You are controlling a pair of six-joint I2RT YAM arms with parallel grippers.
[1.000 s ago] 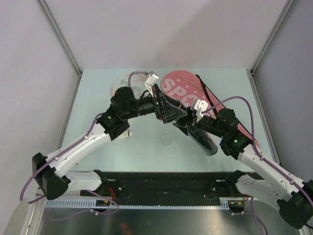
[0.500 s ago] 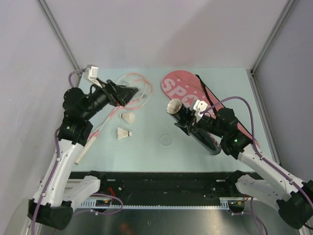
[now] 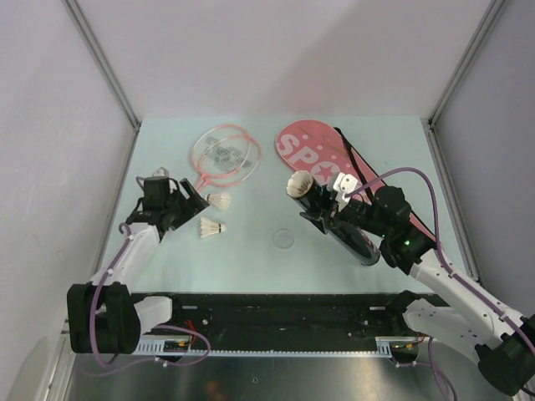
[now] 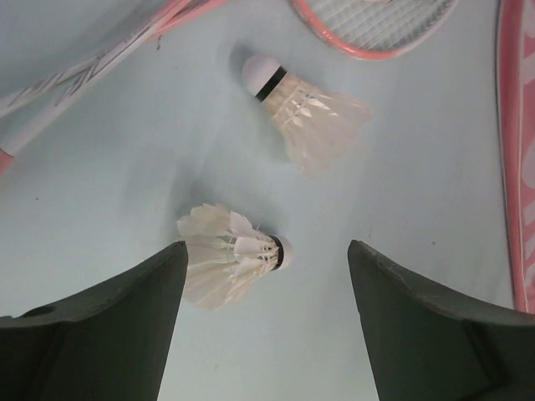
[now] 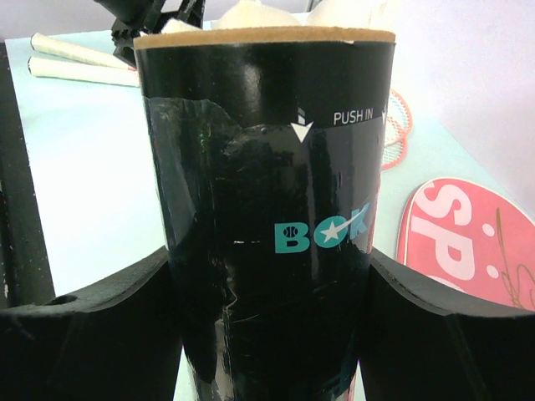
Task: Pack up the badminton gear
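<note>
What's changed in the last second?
The left gripper drew back from the mouth of the long black cylindrical tube, swung left and now hangs open over a small white feather shuttlecock lying on the table. Another shuttlecock shows in the tube's mouth. Unchanged: the right gripper holding the tube, the pink-white racket, the pink cover.

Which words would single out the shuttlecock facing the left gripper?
Find the pink racket on the table's left half. Beside its shaft lie the far shuttlecock and the near shuttlecock, closer to the near edge. Only its cork points away from the shaft.
</note>
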